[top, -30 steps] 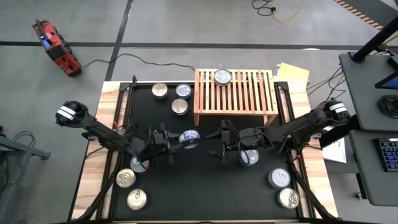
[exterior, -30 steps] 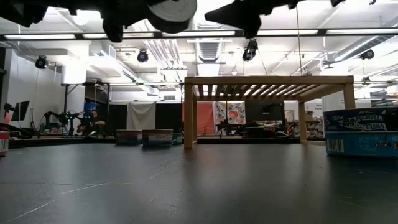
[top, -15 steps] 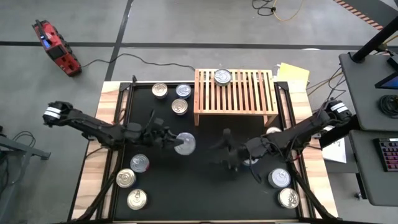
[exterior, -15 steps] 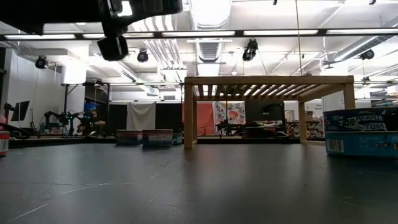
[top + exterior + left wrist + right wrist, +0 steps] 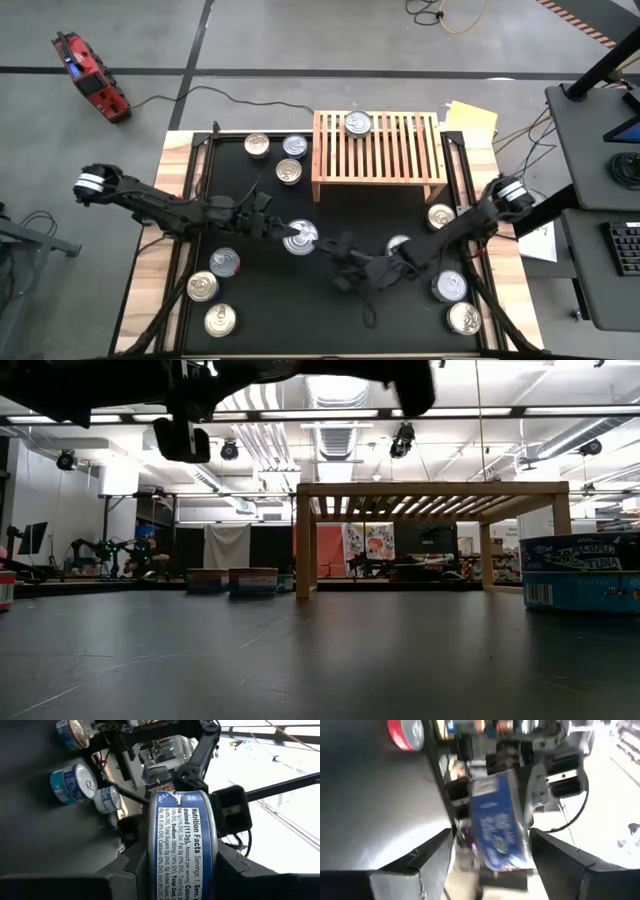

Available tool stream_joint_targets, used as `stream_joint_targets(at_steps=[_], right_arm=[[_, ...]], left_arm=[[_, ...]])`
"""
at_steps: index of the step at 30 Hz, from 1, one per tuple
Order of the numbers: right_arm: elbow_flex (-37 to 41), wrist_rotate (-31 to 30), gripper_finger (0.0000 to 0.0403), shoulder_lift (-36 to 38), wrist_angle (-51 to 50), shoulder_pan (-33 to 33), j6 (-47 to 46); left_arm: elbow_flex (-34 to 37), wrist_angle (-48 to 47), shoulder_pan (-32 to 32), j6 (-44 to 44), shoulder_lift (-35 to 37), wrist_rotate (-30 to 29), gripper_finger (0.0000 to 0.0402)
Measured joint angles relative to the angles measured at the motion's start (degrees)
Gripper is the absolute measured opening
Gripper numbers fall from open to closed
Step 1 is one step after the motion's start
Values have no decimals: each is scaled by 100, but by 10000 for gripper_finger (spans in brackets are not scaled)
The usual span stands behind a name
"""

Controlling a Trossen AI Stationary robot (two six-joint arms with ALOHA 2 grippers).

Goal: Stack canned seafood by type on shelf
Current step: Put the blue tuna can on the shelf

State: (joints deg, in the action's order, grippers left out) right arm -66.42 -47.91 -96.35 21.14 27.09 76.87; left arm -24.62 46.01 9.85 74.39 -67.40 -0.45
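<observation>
Above the black mat, mid-tabletop, my left gripper is clamped on a blue-labelled tin, lifted clear. My right gripper hangs just beside it, fingers spread wide, holding nothing. The shelf stands behind, one tin on its slats. Other tins lie scattered around the mat.
</observation>
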Motion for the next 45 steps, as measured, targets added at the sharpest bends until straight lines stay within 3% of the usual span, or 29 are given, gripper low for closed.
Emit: stream_joint_targets(at_steps=[5, 13, 15, 17, 20, 23, 26, 31, 35, 40, 45], right_arm=[[-469, -663, 249, -449, 18, -11, 341], [-597, -632, 182, -628, 11, -13, 623], [-590, -638, 151, -628, 21, -13, 641], [-583, -688, 127, -615, 6, -13, 605], [-574, -792, 129, -613, 2, -22, 559], [-576, -925, 129, -611, 2, -22, 550], [-596, -1139, 129, -569, 18, -24, 506], [-509, -1234, 129, -149, -190, -52, 78], [-449, -1208, 129, 487, -953, -119, -824], [-449, -1092, 129, 1502, -2814, -289, -3150], [-447, 214, 129, 2486, -4830, -683, -5858]], left_arm=[[3, 27, -2, -12, -83, 64, 120], [0, 148, 0, -206, -190, 140, 120], [0, 160, -1, -382, -200, 128, 146], [0, 160, -9, -602, -201, 118, 199], [0, 268, -14, -937, -187, 116, 273], [0, 362, -22, -1204, -169, 115, 321], [0, 493, -22, -1581, -140, 111, 343], [0, 566, -105, -2301, 34, 114, 345], [0, 524, -187, -3100, 184, 106, 336], [0, 293, -220, -4353, 286, 98, 327], [0, 254, -247, -5269, 291, 81, 323]])
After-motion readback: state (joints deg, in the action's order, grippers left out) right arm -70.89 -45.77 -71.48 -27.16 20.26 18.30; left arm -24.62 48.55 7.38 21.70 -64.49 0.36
